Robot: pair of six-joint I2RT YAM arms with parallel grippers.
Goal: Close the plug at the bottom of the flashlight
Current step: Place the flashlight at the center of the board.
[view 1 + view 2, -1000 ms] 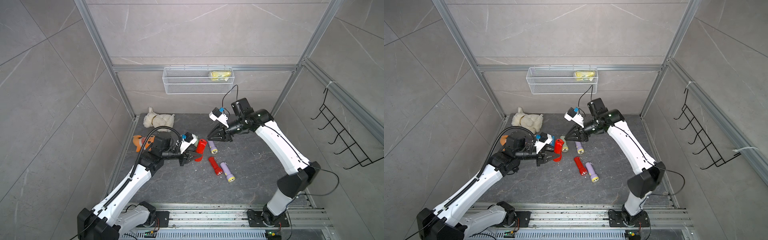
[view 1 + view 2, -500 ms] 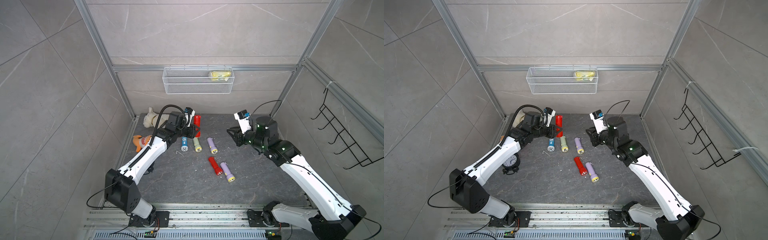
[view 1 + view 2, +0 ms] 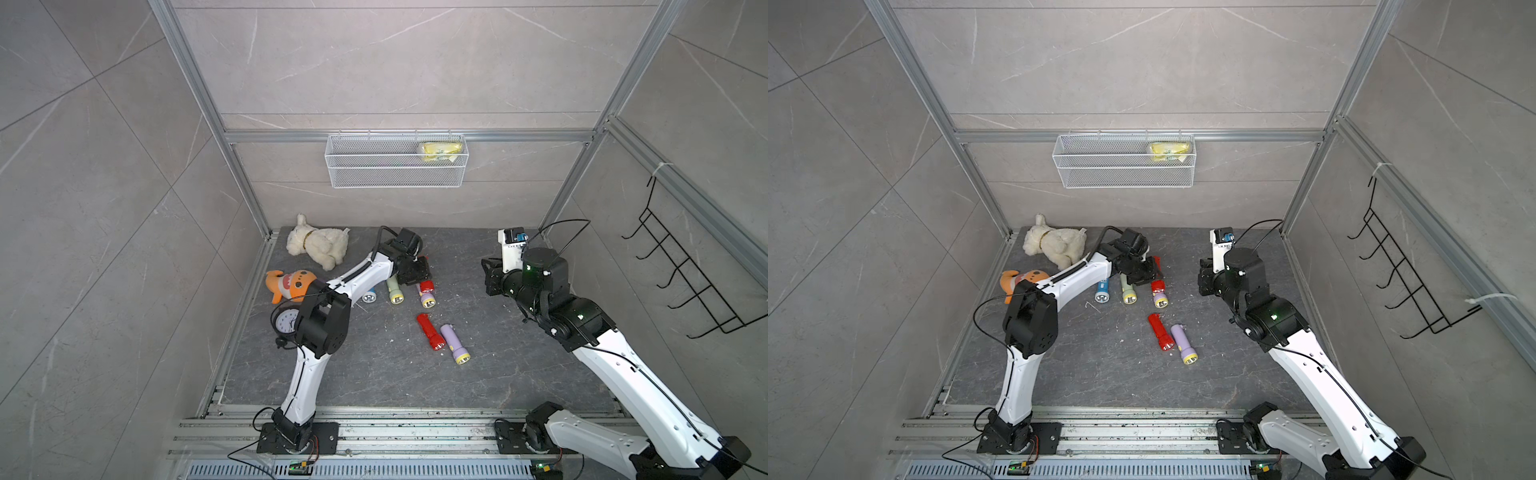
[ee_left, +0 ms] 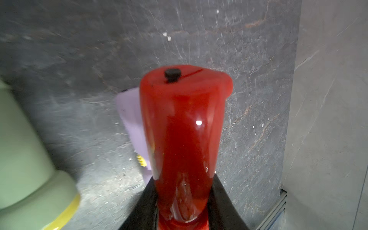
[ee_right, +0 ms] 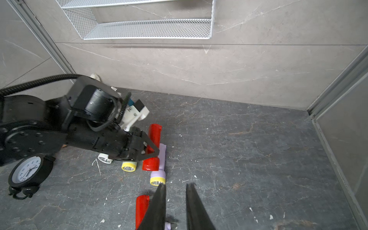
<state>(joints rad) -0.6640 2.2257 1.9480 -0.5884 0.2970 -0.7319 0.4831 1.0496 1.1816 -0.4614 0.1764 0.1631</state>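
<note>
Even, soft light; left wrist view blurred (glare on red flashlight (image 4: 183,129)).

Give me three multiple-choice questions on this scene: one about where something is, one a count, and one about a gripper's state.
1. Where is the yellow packet? A in the wire basket on the back wall; B beside the alarm clock; C on the wall hooks.
2. How many flashlights are in view, the held one included? A four; B six; C eight.
3. What state is the left gripper in? A open and empty; B shut on the red flashlight; C shut on a plush toy.
Answers: A, it shows through the basket's mesh; B, five lie on the floor and one is held; B, its jaws clamp the red body.
</note>
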